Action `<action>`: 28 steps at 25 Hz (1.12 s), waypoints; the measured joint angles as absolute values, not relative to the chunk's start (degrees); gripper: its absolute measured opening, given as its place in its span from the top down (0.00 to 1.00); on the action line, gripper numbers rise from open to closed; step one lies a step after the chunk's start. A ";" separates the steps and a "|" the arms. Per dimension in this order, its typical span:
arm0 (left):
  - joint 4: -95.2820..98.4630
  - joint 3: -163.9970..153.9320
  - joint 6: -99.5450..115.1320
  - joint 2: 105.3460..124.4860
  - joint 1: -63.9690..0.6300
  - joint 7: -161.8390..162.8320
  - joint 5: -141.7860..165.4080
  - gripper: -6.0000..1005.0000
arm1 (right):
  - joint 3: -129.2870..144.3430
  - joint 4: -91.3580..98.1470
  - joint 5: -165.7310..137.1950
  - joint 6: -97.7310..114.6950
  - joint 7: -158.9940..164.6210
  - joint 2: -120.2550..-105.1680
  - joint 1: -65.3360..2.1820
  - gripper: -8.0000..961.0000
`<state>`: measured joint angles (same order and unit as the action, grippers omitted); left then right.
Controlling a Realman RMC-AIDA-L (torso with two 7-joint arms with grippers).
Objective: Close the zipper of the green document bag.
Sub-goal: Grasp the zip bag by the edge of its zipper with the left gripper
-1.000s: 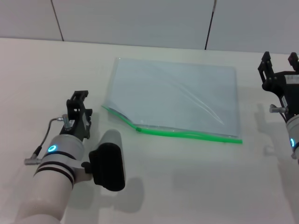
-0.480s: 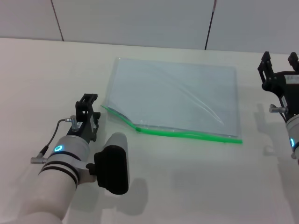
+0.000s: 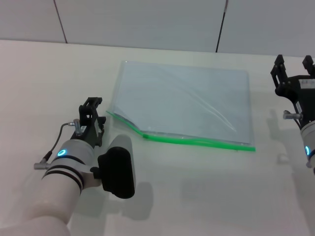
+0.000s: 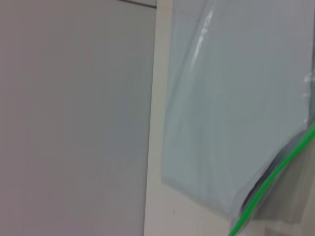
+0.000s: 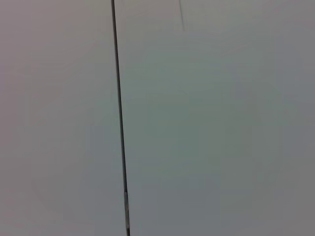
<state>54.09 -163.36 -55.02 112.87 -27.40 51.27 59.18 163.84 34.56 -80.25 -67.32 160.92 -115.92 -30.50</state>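
The green document bag [image 3: 184, 101] lies flat on the table, translucent pale blue-grey. Its zipper [image 3: 206, 142] is a bright green strip along the near long edge. At the left end the strip gapes apart up to a small slider [image 3: 145, 136]. My left gripper [image 3: 92, 104] hovers just left of the bag's near left corner, open and holding nothing. The left wrist view shows the bag [image 4: 236, 98] and the zipper [image 4: 275, 177] close by. My right gripper [image 3: 294, 63] stands open beyond the bag's right edge, well apart from it.
The cream table [image 3: 197, 196] stretches around the bag. A grey panelled wall [image 3: 147, 19] runs along its far edge. The right wrist view holds only wall panels with a dark seam [image 5: 119, 123].
My left gripper has moved to the right, closer to the bag's near left corner. The right arm and the bag have stayed put.
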 joint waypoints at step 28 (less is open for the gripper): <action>50.53 -163.27 -54.28 113.51 -29.01 53.92 59.41 0.48 | 164.20 34.81 -80.24 -67.32 160.93 -115.92 -30.50 0.32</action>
<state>50.53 -163.27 -54.28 113.51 -29.01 53.92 59.41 164.20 34.81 -80.24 -67.32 160.93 -115.92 -30.50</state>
